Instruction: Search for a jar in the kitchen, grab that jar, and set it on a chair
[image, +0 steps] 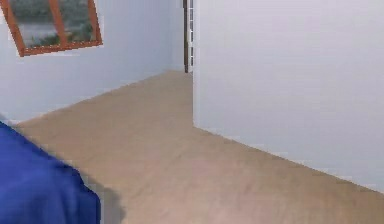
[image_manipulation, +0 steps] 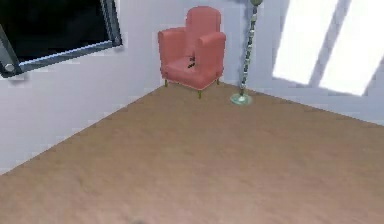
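Note:
A pink-red armchair (image_manipulation: 193, 50) stands in the far corner of the arm side view, with a small dark thing on its seat that I cannot make out. In the forward view a bare tan floor (image: 170, 140) runs toward a narrow opening (image: 187, 35) between a pale blue wall and a white wall block.
A deep blue piece of furniture (image: 35, 180) fills the forward view's bottom left corner. A wood-framed window (image: 57, 24) hangs on the left wall there. The white wall block (image: 290, 80) stands on the right. A green floor lamp pole (image_manipulation: 248, 55) rises beside the armchair. A dark window (image_manipulation: 55, 30) sits upper left.

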